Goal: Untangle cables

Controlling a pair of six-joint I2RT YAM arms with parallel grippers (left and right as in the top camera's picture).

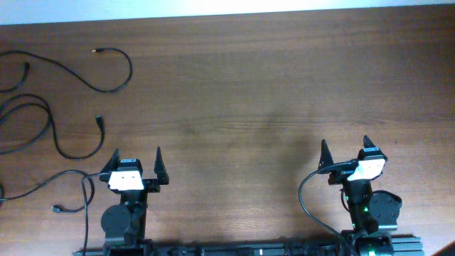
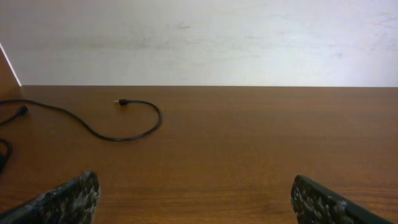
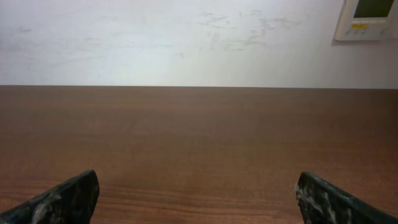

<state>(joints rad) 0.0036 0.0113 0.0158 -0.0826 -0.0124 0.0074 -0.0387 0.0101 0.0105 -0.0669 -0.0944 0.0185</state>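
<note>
My left gripper (image 1: 136, 152) is spread wide, holding nothing; my right gripper (image 1: 345, 142), well to its right, is equally wide and empty. The cables (image 1: 130, 67) lie loose on the wooden table (image 1: 249, 85), beyond and left of my left gripper. The farthest strand runs sideways, its plug (image 2: 123, 101) pointing left.

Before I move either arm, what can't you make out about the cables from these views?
Overhead: the thin black flexible cables run off the left edge, so their full length and any crossings there are cut off.
Overhead: the small plug ends are too small to tell the connector type.
Left wrist: one curved strand shows its plug, but runs off the left edge.
Right wrist: no cable in frame, only brown wooden table, white wall and a wall-mounted device.
</note>
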